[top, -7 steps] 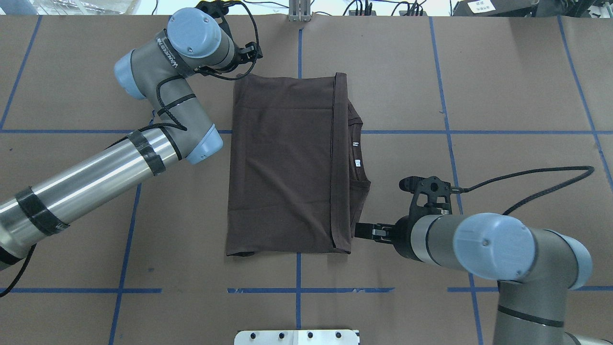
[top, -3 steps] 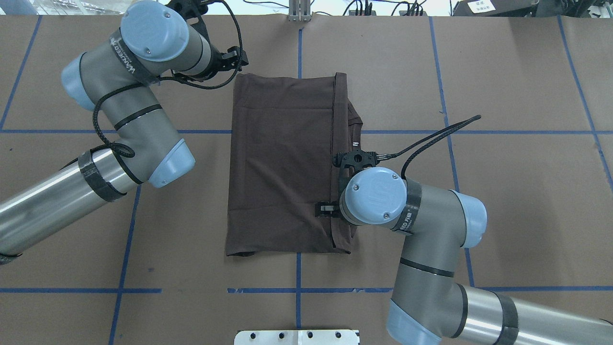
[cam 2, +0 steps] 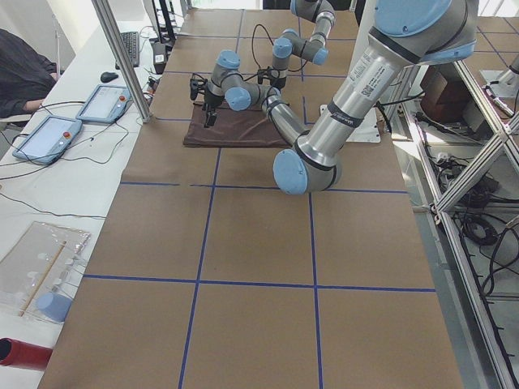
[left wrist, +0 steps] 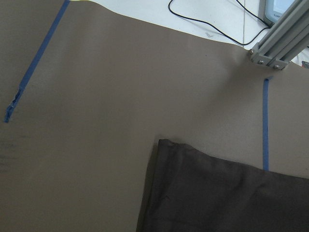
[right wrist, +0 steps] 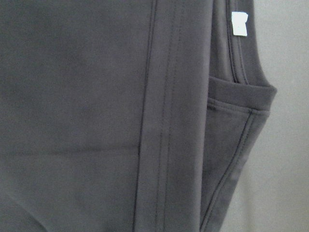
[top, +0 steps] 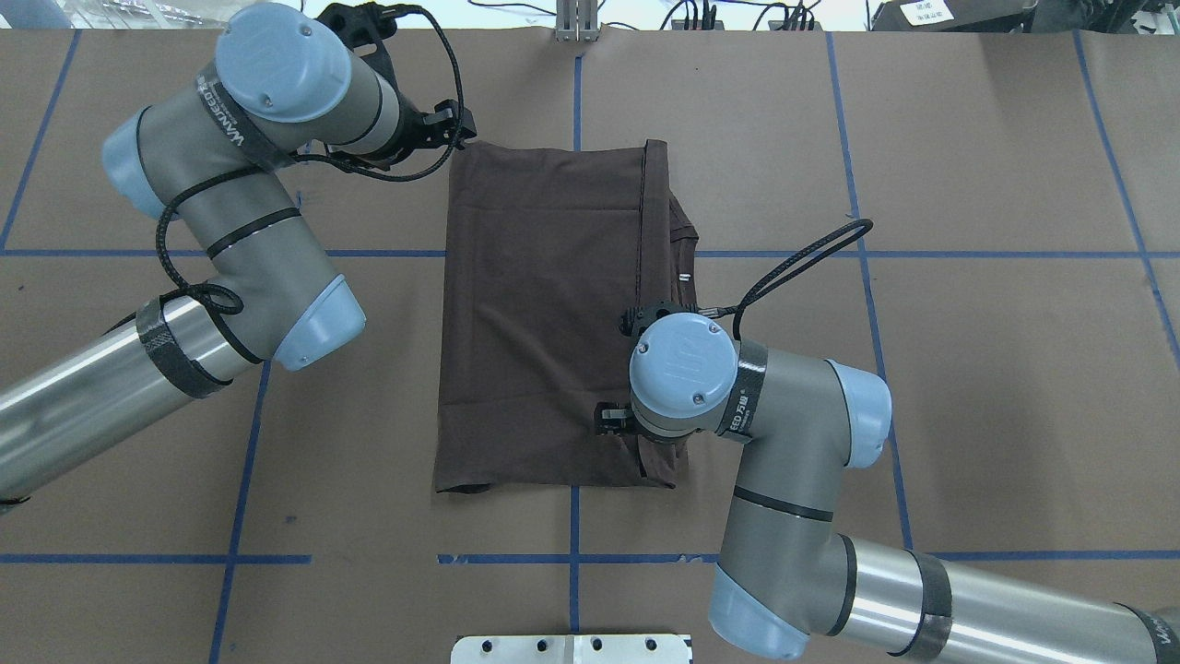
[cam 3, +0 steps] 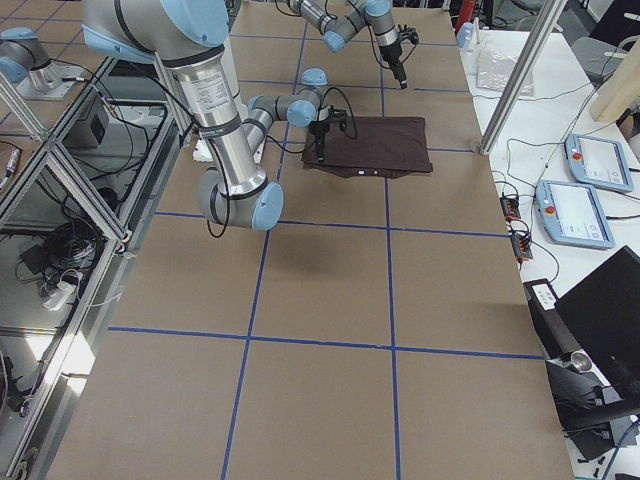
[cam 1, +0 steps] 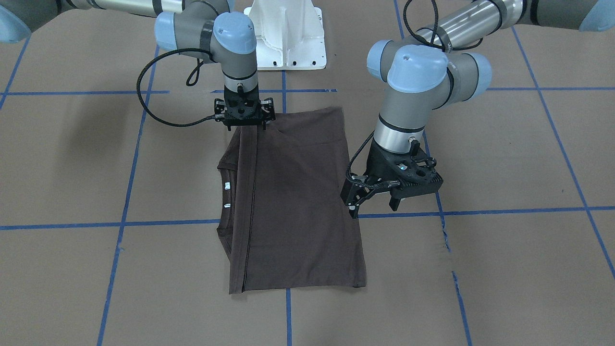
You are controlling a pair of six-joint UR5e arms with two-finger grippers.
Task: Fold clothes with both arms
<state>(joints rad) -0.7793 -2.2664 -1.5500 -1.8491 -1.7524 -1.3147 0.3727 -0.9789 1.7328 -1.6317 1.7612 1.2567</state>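
Front view shows left tool [cam 1: 374, 210] spread open beside the shirt [cam 1: 298, 192]; overhead barely shows it. Right tool [cam 1: 246, 126]: also open.

A folded dark brown T-shirt [top: 544, 314] is lying on the paper-covered table [top: 996, 138], its collar [top: 687, 235] and a white tag [top: 685, 276] showing at the right edge. The left arm [top: 249, 212] is holding the left gripper [top: 458, 125] just beside the far left corner. The right arm [top: 793, 433] is leaning over the near right edge, its wrist covering the cloth.
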